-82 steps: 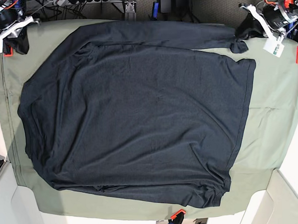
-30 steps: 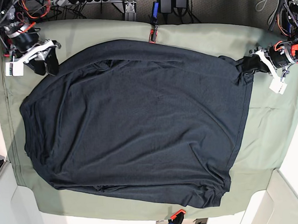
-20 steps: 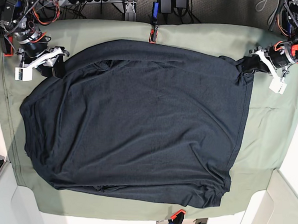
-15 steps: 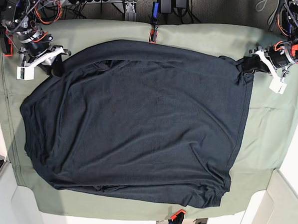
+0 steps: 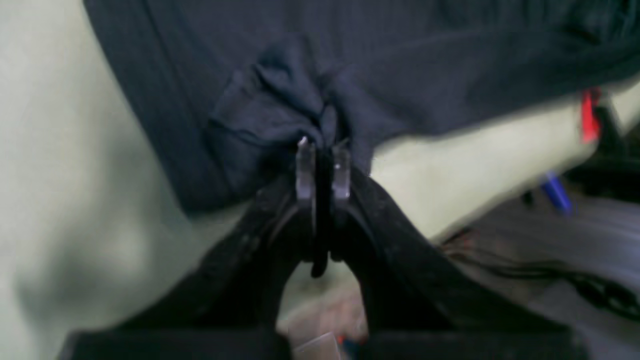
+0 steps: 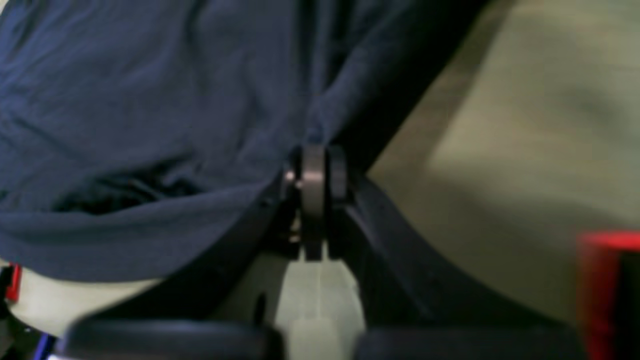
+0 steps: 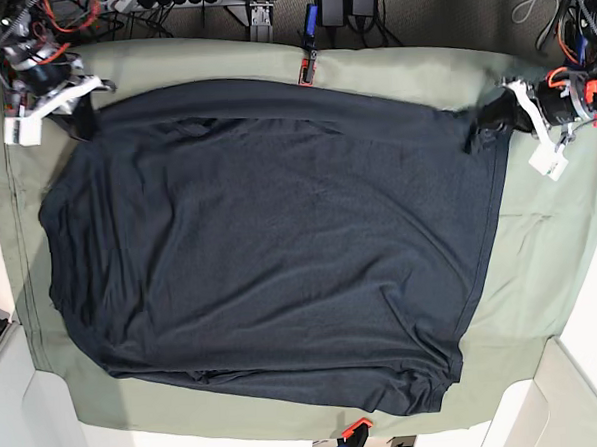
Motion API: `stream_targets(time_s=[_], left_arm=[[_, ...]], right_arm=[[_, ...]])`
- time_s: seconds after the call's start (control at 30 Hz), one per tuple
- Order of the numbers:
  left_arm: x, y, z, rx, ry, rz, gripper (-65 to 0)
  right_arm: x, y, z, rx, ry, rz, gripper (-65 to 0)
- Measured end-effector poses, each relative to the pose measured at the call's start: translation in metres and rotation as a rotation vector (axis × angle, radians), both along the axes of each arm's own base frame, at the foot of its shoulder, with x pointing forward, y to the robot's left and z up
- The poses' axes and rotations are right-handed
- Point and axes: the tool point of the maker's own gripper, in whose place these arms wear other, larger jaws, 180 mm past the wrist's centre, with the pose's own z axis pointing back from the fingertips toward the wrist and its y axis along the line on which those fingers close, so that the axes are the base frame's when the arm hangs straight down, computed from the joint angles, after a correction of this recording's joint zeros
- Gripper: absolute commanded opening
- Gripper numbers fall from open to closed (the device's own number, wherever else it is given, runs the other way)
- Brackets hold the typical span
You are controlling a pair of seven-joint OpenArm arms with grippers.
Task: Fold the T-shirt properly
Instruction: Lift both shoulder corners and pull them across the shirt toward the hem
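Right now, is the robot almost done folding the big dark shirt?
Not nearly. Done: the T-shirt lies spread wide on the green cloth, with one long edge folded over. In hand: the left gripper is shut on a bunched corner, and the right gripper is shut on the fabric at the other end. Left: the real folds, since the shirt is not yet a small neat stack.

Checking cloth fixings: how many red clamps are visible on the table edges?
2. One red clamp sits at the far edge above the shirt; another at the near edge below it. More may be hidden behind the arms at the corners.
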Motion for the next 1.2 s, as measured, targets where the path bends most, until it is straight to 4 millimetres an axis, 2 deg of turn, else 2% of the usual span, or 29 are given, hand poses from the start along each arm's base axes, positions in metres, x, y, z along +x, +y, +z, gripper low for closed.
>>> stream_targets(time_s=[0.13,0.27,0.37,0.5,0.6,0.73,0.8,1.07,1.13,1.2], left_arm=[[-0.004,-0.015,0.012,0.006,-0.031,-0.059,-65.0],[0.002,-0.008,0.025,0.029,-0.079,-0.047,-65.0],[0.016,0.001,0.039,0.025,-0.158,-0.002,-65.0],[0.024,0.007,0.043,0.055,-0.206,0.007,-65.0],[0.034,0.011,0.048,0.086,-0.268,0.01,-65.0],[0.058,0.023,0.057,0.114,-0.332,0.03,-65.0],[0.064,0.027,0.052,0.104,-0.326,0.05,-65.0],[0.087,0.031,0.011,0.129,-0.287,0.053,-65.0],[0.087,0.031,0.0,0.126,-0.259,0.055,-59.2],[0.089,0.032,-0.008,0.127,-0.236,0.055,-48.9]], right_arm=[[-0.007,-0.02,0.015,-0.055,-0.019,-0.009,-65.0],[-0.005,-0.039,0.025,-0.084,-0.038,-0.029,-65.0],[0.006,-0.042,0.034,-0.09,-0.073,-0.024,-65.0],[0.029,-0.04,0.045,-0.075,-0.136,-0.022,-65.0],[0.041,-0.039,0.036,-0.055,-0.13,-0.025,-65.0],[0.058,-0.035,0.017,-0.026,-0.101,-0.024,-65.0],[0.066,-0.034,0.011,-0.001,-0.098,-0.03,-65.0],[0.098,-0.041,-0.002,0.033,-0.091,-0.068,-65.0],[0.103,-0.041,-0.007,0.052,-0.081,-0.075,-65.0],[0.107,-0.042,-0.015,0.068,-0.065,-0.086,-65.0]])
